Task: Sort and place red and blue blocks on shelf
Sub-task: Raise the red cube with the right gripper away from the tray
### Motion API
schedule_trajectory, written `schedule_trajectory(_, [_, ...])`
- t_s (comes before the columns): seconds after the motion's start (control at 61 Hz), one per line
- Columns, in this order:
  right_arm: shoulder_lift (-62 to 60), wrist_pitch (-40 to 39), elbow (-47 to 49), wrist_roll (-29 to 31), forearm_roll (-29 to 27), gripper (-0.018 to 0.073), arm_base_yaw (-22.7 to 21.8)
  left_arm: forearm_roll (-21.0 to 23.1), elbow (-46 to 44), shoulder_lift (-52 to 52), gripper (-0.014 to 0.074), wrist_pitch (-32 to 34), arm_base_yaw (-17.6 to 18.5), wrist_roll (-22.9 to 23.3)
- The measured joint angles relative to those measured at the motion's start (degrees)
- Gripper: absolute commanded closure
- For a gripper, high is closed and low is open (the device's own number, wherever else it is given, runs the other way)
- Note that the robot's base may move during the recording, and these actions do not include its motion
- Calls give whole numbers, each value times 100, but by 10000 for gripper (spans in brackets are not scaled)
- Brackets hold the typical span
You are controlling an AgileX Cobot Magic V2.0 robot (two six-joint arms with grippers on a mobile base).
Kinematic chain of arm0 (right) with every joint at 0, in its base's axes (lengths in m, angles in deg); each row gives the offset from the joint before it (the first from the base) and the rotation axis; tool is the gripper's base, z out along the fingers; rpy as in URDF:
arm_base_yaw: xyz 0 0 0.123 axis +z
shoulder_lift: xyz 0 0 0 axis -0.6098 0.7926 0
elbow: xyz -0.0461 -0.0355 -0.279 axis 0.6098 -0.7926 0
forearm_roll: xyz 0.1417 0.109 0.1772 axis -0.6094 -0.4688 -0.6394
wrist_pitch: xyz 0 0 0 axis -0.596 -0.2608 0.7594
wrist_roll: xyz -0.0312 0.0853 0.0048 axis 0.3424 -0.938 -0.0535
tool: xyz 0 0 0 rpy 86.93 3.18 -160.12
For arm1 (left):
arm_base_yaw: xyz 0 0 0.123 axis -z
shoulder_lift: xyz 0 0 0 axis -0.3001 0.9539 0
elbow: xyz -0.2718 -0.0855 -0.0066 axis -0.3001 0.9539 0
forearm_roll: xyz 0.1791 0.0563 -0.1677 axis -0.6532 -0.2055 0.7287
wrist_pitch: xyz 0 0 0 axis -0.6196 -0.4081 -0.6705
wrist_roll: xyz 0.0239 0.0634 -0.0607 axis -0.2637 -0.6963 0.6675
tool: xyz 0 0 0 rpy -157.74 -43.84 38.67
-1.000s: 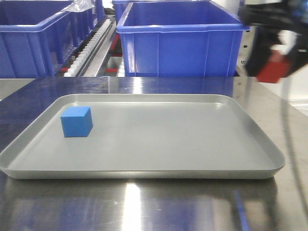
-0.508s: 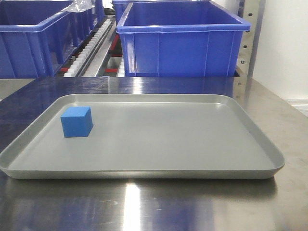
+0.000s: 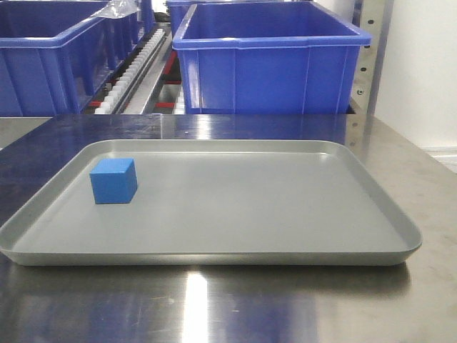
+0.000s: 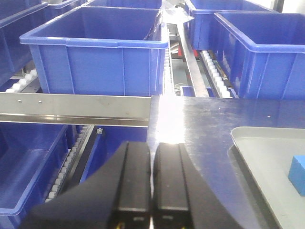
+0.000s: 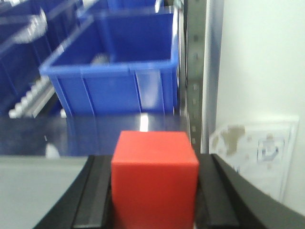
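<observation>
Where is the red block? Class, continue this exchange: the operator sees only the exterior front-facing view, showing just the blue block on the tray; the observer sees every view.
Observer: The right end effector grips the red block.
Operator: And the left end effector?
Observer: The left end effector is shut, holding nothing.
Operator: Where is it?
Observer: Left of the tray, aimed at the table's left edge.

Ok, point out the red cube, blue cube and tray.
matte red cube [image 5: 155,195]: right wrist view, front face.
matte blue cube [image 3: 111,187]: front view, front face.
shallow grey tray [image 3: 271,207]: front view, bare floor.
</observation>
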Motion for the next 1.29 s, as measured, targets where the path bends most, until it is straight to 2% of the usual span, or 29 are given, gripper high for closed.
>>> schedule_trajectory(0.18, [-331,0,0,0,0,522,0,0,0,0,474,0,0,0])
schedule_trajectory(1.295, [-330,22,0,13,0,522,0,0,0,0,474,0,0,0])
